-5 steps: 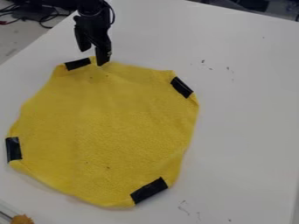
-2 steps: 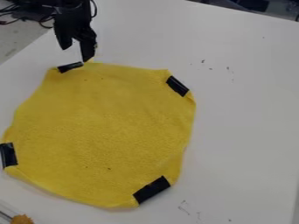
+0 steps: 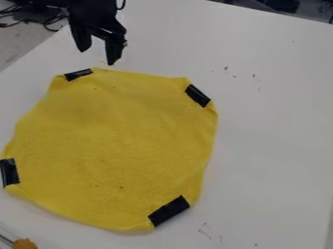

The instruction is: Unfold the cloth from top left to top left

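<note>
I have my jaws (image 3: 97, 57) parted wide, holding nothing, just beyond the top-left edge of the yellow cloth (image 3: 117, 146). From my camera, the cloth lies spread out on the left part of the white table (image 3: 273, 146), with a strip of black tape at each of its four corners.

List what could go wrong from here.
Snag: the open gripper hangs just above the cloth's top edge; dipping could catch or drag it.

Tape: the top-left tape sits close by and might get brushed or peeled.

Slip: nothing grips the cloth, so a nudge could skew it.
</note>
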Tool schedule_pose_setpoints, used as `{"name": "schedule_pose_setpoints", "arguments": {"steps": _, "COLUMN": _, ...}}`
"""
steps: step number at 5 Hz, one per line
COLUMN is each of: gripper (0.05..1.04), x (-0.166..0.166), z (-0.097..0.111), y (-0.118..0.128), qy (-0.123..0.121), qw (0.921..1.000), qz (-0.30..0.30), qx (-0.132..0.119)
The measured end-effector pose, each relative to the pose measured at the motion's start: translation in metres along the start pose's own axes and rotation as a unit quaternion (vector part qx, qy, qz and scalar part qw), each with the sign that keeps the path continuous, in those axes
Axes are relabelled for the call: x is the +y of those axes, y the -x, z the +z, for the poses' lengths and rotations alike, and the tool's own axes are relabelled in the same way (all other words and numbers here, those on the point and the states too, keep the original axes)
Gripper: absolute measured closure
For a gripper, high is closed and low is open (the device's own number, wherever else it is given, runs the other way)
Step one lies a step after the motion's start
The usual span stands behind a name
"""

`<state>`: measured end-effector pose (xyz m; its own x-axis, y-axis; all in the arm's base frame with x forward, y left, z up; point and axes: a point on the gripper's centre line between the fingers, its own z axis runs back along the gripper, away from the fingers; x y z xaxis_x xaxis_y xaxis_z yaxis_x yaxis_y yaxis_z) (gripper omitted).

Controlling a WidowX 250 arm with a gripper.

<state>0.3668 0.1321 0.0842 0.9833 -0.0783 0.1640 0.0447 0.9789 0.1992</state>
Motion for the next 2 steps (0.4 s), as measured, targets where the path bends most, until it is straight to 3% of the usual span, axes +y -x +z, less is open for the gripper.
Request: {"name": "schedule_pose_setpoints", "arguments": {"steps": 2, "gripper": 0.083, "x": -0.042, "z": 0.007, "y": 0.046, "qy": 0.026, "qw": 0.9975, "qz": 0.058, "qx": 0.030}}
